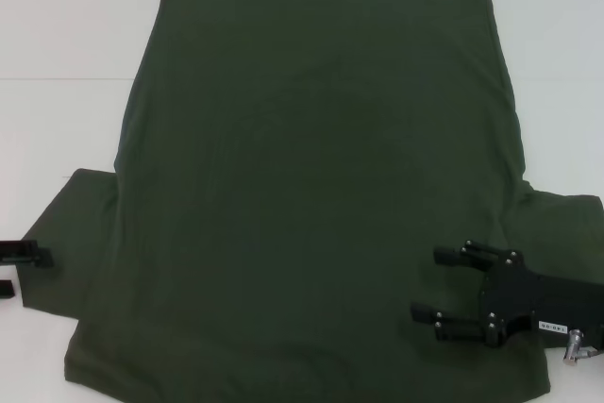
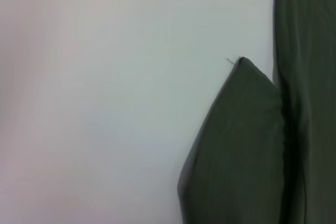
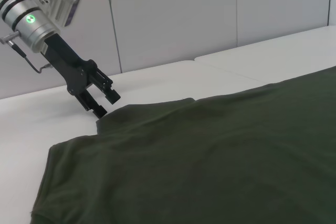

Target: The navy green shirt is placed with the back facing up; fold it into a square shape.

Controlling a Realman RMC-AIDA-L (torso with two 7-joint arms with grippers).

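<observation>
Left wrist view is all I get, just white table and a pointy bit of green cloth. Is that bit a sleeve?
Observer: Yes. The head view shows the whole navy green shirt spread flat, and that bit is its left sleeve.
Operator: Where's the gripper on this arm?
Observer: The right wrist view shows the left gripper open, with its tips right by that sleeve's edge.
Operator: And the other one?
Observer: The right gripper is open too, over the shirt's body beside the right sleeve.
</observation>
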